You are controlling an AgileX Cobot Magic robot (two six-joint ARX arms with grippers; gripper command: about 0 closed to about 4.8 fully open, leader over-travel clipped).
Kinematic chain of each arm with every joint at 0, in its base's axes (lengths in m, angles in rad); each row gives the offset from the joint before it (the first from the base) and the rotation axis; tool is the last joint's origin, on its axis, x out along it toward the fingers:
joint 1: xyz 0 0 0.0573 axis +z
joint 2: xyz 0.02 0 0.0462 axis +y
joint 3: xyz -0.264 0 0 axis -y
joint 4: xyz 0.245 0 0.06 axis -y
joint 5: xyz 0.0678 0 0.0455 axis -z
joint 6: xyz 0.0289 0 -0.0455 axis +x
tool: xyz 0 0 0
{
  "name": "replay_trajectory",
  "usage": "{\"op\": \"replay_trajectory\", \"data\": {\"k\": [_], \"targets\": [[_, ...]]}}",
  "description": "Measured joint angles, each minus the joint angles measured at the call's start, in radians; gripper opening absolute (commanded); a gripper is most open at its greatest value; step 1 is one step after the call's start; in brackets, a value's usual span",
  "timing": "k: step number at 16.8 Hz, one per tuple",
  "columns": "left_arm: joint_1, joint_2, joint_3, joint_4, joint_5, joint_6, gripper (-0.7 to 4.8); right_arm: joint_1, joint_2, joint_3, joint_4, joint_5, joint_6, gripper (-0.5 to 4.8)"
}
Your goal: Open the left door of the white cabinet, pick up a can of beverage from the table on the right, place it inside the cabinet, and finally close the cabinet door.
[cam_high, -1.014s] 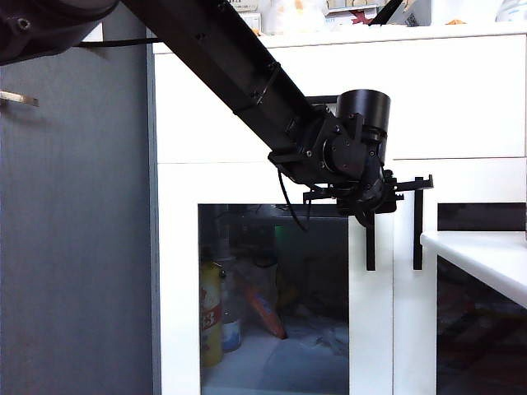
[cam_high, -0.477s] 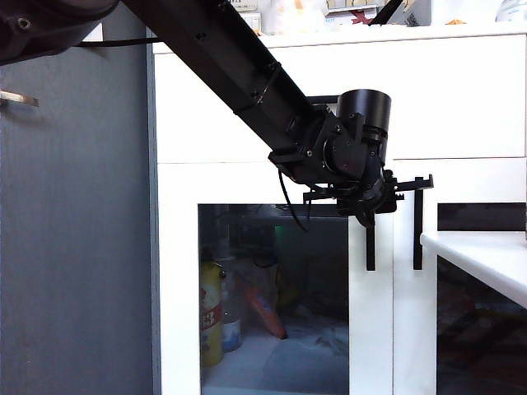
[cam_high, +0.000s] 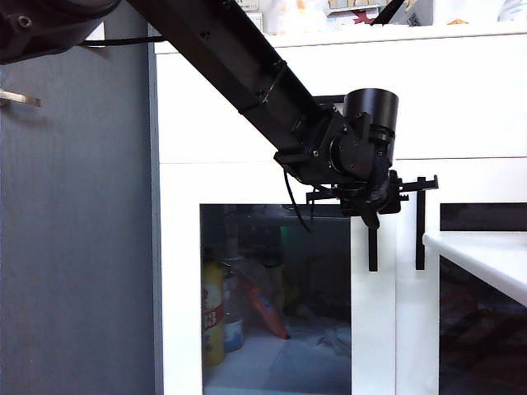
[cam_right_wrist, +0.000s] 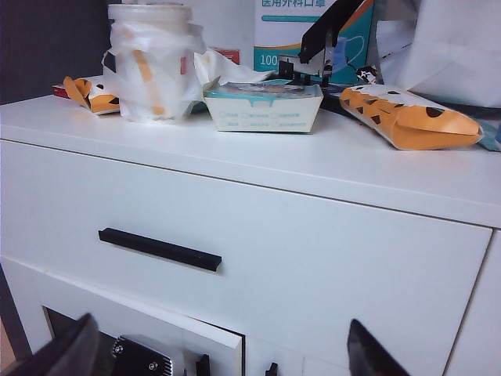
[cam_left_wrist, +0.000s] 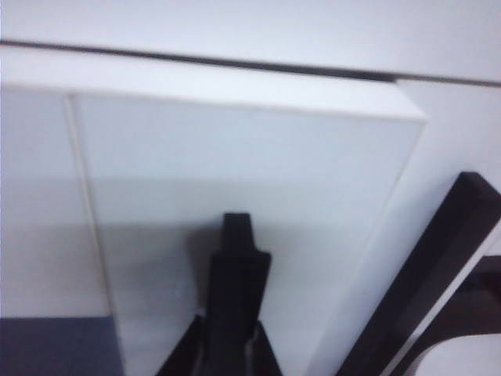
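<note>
At the white cabinet point(cam_high: 247, 107) | left door point(cam_high: 272, 288) dark-glazed | left gripper point(cam_high: 372, 216) closed

Bright, even light (left wrist view blurred), soft shadows.

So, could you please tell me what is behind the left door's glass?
Behind the left door stand a yellow bottle, a smaller container and an orange packet on a pale shelf. The dark upper part is unreadable. The shut left gripper is at the handle.
</note>
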Motion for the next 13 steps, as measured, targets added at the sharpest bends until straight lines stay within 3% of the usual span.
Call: {"op": "replay_trajectory", "data": {"k": [13], "targets": [[0.034, -0.009, -0.103, 0.166, 0.05, 0.009, -0.05, 0.0, -0.005, 0.0, -0.008, 0.0, -0.03, 4.08]]}}
